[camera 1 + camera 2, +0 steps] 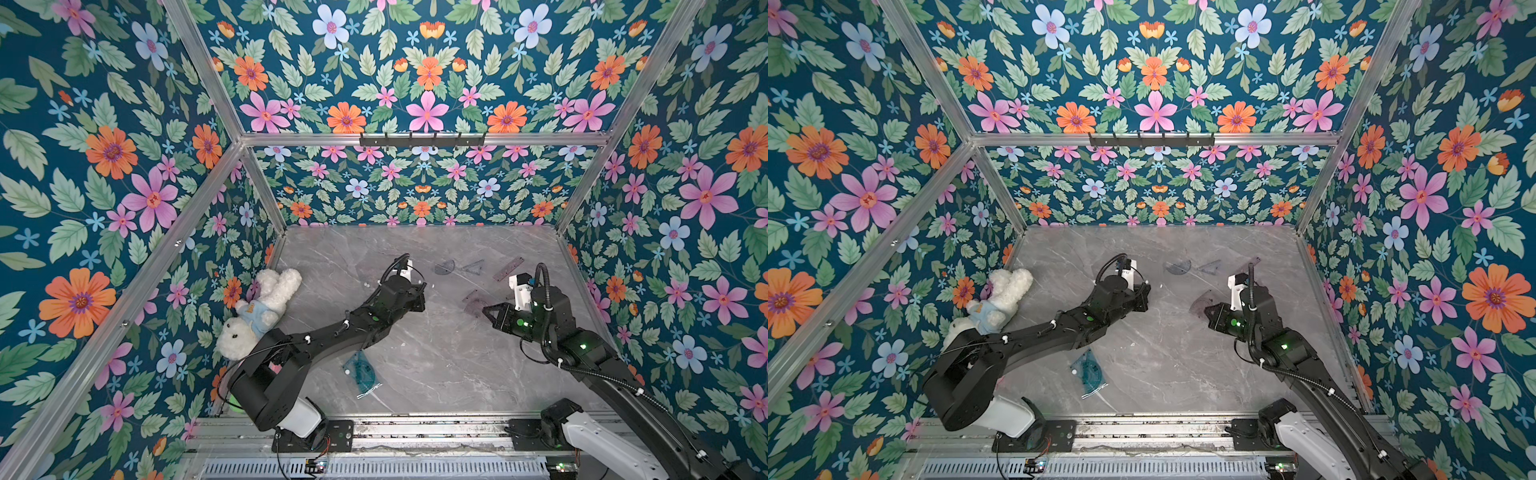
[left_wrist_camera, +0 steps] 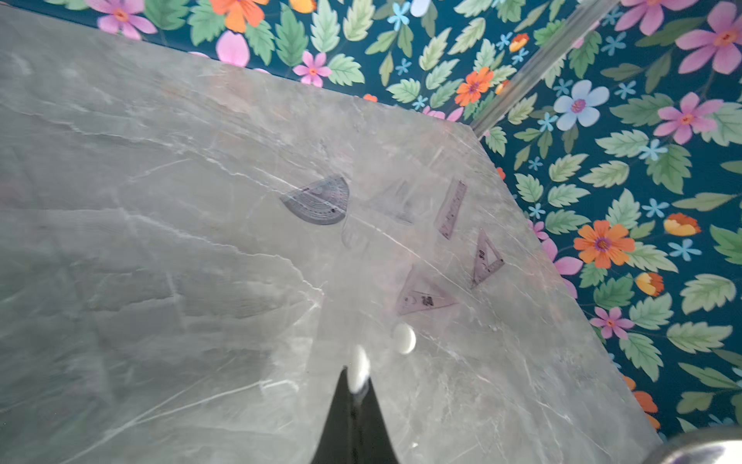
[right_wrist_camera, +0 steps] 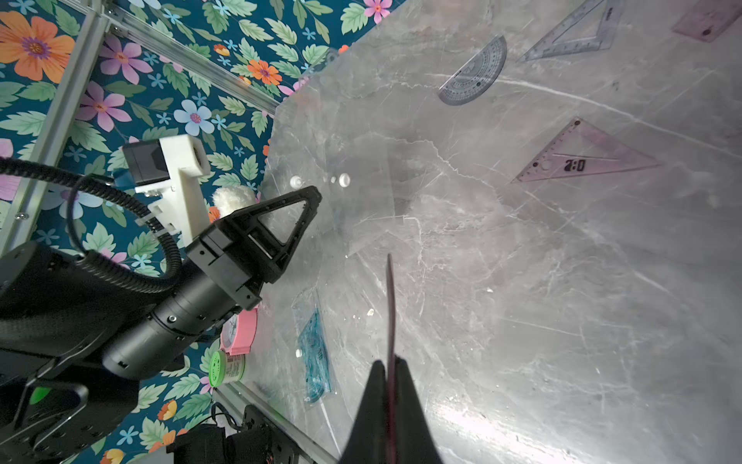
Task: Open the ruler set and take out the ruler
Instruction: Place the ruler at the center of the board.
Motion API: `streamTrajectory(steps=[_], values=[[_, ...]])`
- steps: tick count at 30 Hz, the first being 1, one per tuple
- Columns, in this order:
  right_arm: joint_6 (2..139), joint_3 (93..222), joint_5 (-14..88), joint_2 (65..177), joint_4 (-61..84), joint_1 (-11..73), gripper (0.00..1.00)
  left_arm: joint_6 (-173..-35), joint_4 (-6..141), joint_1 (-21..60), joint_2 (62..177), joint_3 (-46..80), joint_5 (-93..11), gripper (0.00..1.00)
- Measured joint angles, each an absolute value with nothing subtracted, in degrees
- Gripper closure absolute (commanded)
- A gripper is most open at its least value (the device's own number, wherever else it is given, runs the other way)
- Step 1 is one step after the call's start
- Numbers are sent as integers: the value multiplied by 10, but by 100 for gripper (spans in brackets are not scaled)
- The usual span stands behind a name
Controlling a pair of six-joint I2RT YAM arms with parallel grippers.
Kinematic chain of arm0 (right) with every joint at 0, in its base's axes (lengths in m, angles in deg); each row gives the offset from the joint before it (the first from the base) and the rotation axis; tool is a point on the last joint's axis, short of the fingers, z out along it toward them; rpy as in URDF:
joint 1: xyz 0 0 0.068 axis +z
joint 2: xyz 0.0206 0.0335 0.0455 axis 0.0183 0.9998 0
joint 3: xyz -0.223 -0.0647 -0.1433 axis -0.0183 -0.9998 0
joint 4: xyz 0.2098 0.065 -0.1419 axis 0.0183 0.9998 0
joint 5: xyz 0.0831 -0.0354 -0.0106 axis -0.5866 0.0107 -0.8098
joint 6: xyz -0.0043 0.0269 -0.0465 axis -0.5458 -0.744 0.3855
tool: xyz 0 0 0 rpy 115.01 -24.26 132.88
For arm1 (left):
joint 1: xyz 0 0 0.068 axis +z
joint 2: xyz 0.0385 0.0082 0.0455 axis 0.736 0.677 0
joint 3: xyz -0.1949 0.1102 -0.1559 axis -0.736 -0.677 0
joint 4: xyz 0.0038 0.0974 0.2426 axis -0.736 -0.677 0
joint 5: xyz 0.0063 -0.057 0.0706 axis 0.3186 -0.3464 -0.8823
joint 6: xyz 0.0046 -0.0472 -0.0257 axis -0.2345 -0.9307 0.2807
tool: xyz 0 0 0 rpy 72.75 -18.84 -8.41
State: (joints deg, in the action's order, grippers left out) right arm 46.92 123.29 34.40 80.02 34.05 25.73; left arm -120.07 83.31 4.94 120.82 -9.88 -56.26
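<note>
My left gripper hangs over the table's middle, shut on the clear pouch of the ruler set, with a white snap at its tips. My right gripper is shut on a thin purple see-through piece, seen edge-on and held off the marble near the right side. The purple straight ruler lies flat at the back right. Two purple set squares lie near it. A second, teal ruler set in its pouch lies at the front.
A grey protractor and a grey set square lie at the back. A white plush bear leans on the left wall. A pink alarm clock and a green-lidded jar sit under the left arm.
</note>
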Motion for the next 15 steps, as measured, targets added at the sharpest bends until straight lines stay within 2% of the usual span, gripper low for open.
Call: streamTrajectory(steps=[5, 15], values=[[470, 1227, 346, 842, 319, 243, 100, -1210, 828, 97, 1127, -145, -563, 100], [459, 1290, 301, 1101, 173, 240, 100, -1267, 838, 230, 1023, -244, -491, 100]])
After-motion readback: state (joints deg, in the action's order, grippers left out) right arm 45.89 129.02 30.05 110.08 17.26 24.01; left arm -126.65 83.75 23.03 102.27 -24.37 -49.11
